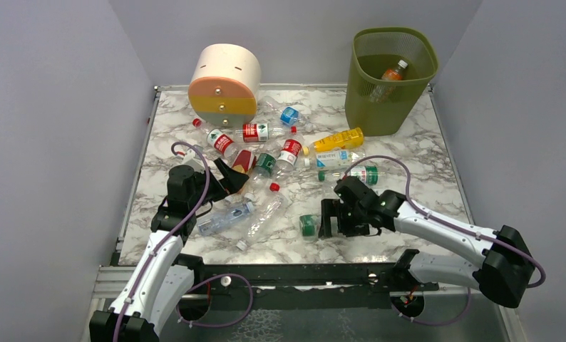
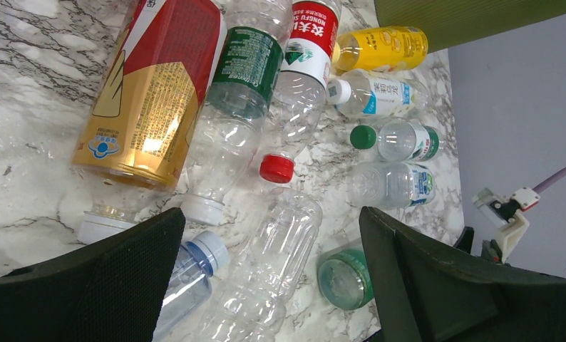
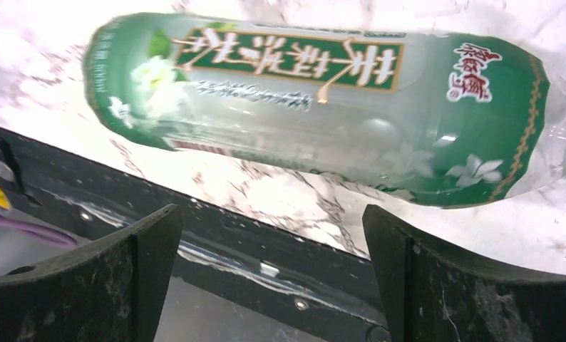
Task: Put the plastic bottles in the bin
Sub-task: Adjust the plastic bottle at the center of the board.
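Marble table (image 1: pixel 448 153) strewn with plastic bottles (image 1: pixel 255 132) — grey walls (image 1: pixel 294 28).

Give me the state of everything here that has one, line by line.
Olive-green mesh plastic bin: upright, open-topped.
Orange-drink plastic bottle: inside the bin.
Scattered plastic bottles: lying on marble table, unbinned.
Green-labelled clear bottle: lying flat, ungripped.
Left tool: open, empty.
Right tool: open, empty.

Marble bench (image 1: pixel 444 164) here. Olive bin (image 1: pixel 380 107) stands on its far right corner, a round drawer box (image 1: pixel 224 82) sits left of the bin, and plastic bottles (image 1: pixel 338 140) lie scattered left of the bin and nearer.
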Robot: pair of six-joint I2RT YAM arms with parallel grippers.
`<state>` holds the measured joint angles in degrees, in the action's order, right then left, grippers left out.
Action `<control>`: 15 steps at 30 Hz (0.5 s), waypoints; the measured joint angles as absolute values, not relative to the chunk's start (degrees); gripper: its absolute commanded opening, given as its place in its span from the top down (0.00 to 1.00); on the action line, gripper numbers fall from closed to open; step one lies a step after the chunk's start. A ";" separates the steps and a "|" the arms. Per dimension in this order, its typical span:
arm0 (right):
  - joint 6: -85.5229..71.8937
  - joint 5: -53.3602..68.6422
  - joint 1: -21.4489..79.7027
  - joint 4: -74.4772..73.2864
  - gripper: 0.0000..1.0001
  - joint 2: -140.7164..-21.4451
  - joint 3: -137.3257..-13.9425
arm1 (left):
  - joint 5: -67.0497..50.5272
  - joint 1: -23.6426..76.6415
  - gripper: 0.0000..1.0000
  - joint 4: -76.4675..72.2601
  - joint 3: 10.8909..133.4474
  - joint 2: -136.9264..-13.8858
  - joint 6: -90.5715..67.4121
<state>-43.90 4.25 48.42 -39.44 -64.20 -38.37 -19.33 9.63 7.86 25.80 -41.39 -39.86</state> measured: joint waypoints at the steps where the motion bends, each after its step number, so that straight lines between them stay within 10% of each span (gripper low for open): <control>1: -44.16 3.62 48.42 -38.98 0.00 -64.25 -38.87 | -19.33 9.63 0.01 7.88 25.80 -41.39 -39.86; 15: -56.23 -3.07 48.42 -35.24 0.01 -65.76 -40.93 | -19.33 9.63 0.01 7.86 25.80 -41.41 -39.79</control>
